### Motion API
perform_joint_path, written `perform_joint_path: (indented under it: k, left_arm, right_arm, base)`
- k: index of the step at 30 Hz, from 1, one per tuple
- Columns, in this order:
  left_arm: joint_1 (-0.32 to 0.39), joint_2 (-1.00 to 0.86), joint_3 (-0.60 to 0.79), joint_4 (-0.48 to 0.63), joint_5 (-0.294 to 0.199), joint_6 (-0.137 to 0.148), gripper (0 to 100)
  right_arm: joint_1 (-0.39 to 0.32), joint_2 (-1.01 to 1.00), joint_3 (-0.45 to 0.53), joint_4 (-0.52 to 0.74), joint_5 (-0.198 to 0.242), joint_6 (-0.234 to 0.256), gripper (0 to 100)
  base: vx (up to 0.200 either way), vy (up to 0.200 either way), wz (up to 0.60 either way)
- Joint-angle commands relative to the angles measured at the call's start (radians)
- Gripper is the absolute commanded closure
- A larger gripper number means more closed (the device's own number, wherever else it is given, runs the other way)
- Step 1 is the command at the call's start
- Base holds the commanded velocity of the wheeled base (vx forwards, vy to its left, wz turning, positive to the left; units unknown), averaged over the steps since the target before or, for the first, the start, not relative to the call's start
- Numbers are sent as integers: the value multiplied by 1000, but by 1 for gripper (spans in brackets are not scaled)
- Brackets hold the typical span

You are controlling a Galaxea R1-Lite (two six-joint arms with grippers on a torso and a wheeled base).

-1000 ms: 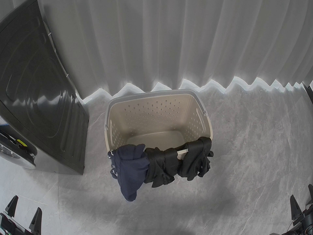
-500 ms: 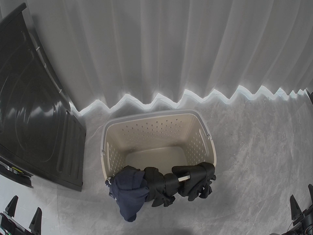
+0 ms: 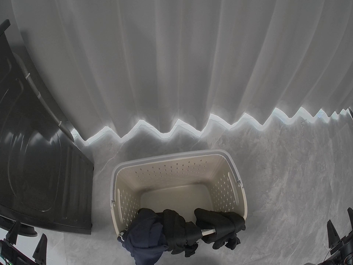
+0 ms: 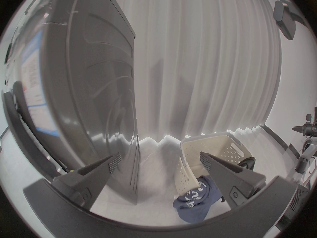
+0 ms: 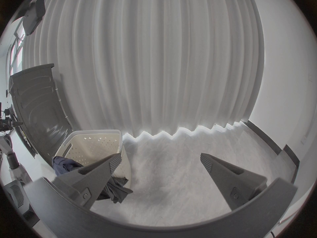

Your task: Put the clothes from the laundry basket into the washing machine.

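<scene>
The laundry basket (image 3: pixel 176 170) stands on the grey floor (image 3: pixel 294 166) in front of a white curtain (image 3: pixel 184 56), with the dark washing machine (image 3: pixel 36 181) just beside it on the robot's left. The clothes hang over the basket's near rim. A navy garment (image 3: pixel 145 238) is draped at the left end, a black garment (image 3: pixel 180 232) is bunched beside it and touching it, and another black garment (image 3: pixel 220 223) lies over the right end, with a short strip of bare rim showing between the two black ones.

Both arms sit low and close to the robot, well apart from the basket. The left jaws are spread wide and hold nothing. In the left wrist view the washing machine's side and the basket, with the navy garment (image 4: pixel 194 204) hanging outside its wall, lie beyond them. The right jaws are likewise spread wide with nothing between them. In the right wrist view the basket and its hanging clothes lie off towards the robot's left of them, with bare floor straight ahead.
</scene>
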Motion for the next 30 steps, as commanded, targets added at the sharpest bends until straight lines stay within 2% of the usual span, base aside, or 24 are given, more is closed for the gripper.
perform_joint_path:
  k: [1, 12, 30]
  left_arm:
    - [0, -12, 18, 0, 0, -1, 0]
    - [0, -12, 18, 0, 0, -1, 0]
    - [0, -12, 18, 0, 0, -2, 0]
  right_arm:
    - [0, -16, 18, 0, 0, 0, 0]
    - [0, -16, 18, 0, 0, 0, 0]
    - [0, -16, 18, 0, 0, 0, 0]
  base:
    - [200, 0, 0]
    - [200, 0, 0]
    - [0, 0, 0]
